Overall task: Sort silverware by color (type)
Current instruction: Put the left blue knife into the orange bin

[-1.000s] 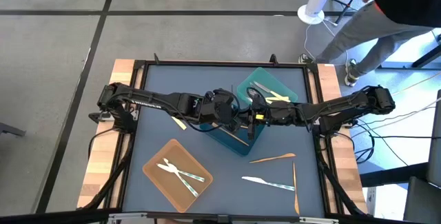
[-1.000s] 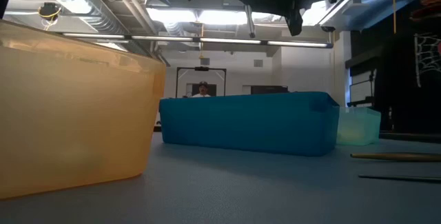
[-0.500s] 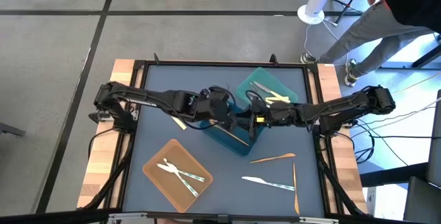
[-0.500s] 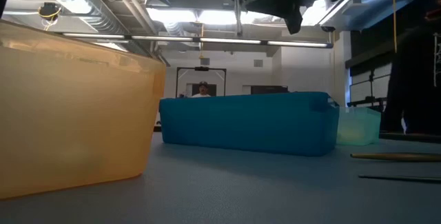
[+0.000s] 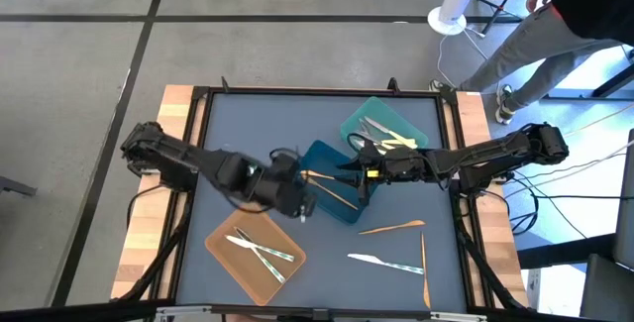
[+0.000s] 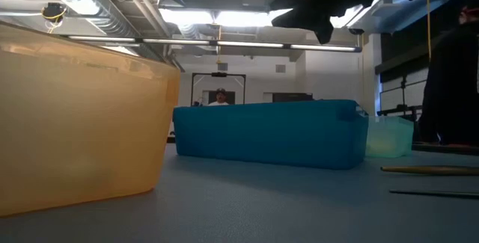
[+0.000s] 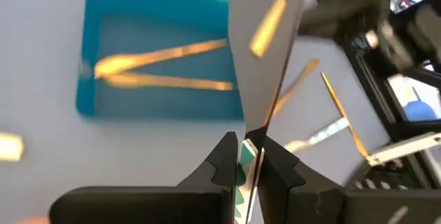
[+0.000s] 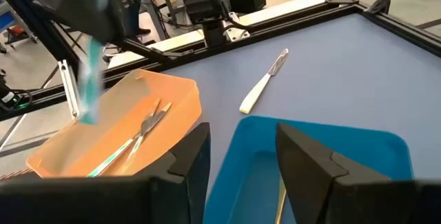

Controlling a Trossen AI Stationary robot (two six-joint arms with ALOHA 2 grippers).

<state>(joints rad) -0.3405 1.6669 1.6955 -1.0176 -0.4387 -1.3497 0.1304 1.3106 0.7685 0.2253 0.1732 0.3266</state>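
In the high view, the left gripper [image 5: 295,200] hung just left of centre, over the near-left edge of the blue rectangular plastic tray [image 5: 342,210]. Its wrist view showed the fingers [image 7: 224,156] pinched tight on a silvery metal utensil [image 7: 265,79] with a green-and-white handle, too blurred to tell its type. The right gripper [image 5: 355,175] reached in from the right edge of the frame to the centre, above the same blue tray. Its fingers [image 8: 189,158] stood apart with nothing between them.

Two orange plastic utensils [image 5: 325,189] lay in a V inside the blue tray. The teal tray [image 5: 359,114], upper centre, held yellow and silvery pieces [image 5: 388,136]. The orange tray [image 5: 226,231], lower left, held silvery utensils [image 5: 263,251] with green-and-white handles. On the bare grey table top [image 5: 228,124], lower right, lay an orange utensil [image 5: 391,228], a silvery knife [image 5: 381,261] with a green-and-white handle and another orange piece [image 5: 424,268].
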